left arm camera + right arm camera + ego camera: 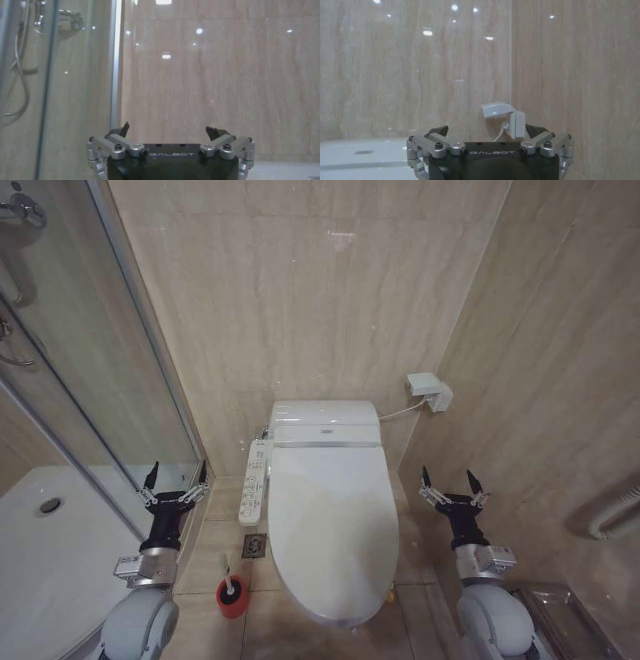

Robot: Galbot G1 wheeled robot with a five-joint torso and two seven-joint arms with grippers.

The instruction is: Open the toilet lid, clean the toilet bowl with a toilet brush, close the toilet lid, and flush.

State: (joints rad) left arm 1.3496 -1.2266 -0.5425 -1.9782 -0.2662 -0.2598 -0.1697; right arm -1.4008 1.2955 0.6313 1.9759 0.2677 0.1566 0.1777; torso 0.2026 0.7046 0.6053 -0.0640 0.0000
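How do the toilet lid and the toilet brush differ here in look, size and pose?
The toilet lid is a large white oval lying flat and shut; the toilet brush is far smaller, a thin white handle standing in a red holder. The lid sits on the toilet; the brush stands on the floor at the robot's left. Both untouched.

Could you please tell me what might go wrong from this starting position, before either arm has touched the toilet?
1. The glossy white oval plastic toilet lid is shut; its smooth rim may slip from an open hand.
2. The left hand is raised beside the glass shower screen, so a swing could hit it.
3. The white-handled toilet brush in its small red holder stands low on the floor by the left arm and could be tipped over.
The right hand waits open.
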